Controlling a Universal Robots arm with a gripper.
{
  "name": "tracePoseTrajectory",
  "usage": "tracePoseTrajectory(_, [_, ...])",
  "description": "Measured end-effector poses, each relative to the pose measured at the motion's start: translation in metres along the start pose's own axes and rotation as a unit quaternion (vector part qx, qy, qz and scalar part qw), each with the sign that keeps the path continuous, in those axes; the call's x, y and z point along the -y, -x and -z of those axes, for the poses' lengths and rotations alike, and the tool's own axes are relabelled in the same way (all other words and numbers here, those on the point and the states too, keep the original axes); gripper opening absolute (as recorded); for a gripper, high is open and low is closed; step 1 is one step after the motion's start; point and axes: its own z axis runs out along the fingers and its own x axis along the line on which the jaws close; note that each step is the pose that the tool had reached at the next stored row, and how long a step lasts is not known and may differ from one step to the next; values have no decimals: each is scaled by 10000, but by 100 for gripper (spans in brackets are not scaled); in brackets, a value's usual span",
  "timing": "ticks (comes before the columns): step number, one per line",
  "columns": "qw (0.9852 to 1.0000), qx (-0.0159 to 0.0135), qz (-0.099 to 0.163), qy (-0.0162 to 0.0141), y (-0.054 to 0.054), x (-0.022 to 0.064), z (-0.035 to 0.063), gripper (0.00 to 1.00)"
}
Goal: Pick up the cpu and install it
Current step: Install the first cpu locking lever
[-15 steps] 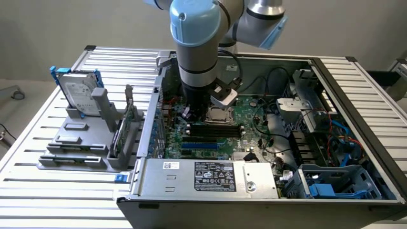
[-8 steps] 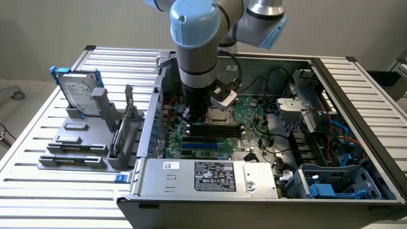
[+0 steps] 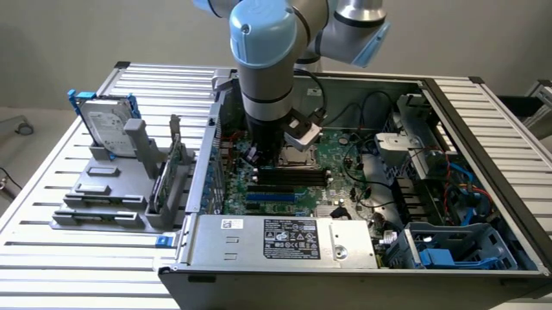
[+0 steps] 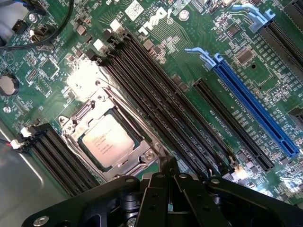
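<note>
While the cpu [image 4: 105,140] sits in its socket [image 4: 110,137], I see my pincer [image 4: 168,166] clenched empty just beside it.

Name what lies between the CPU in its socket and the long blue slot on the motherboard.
In the wrist view, a bank of long black memory slots and a shorter black slot lie between the cpu and the blue slot.

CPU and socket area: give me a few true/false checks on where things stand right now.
1. The cpu sits inside the metal-framed socket on the motherboard. True.
2. The gripper is holding the cpu. False: its fingers are shut on nothing, beside the socket.
3. The hard drive stands in the grey holder outside the computer case. True.
4. The long blue slot has a card plugged in. False: it is empty.
</note>
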Motion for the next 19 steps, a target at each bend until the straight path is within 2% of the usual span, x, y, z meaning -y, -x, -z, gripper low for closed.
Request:
tracePoseTrajectory(3, [10000, 0, 0, 0, -9, 9, 29, 11])
tracePoseTrajectory(15, [10000, 1, 0, 0, -121, 66, 540, 11])
tracePoseTrajectory(19, [10000, 3, -1, -3, -116, 22, 568, 11])
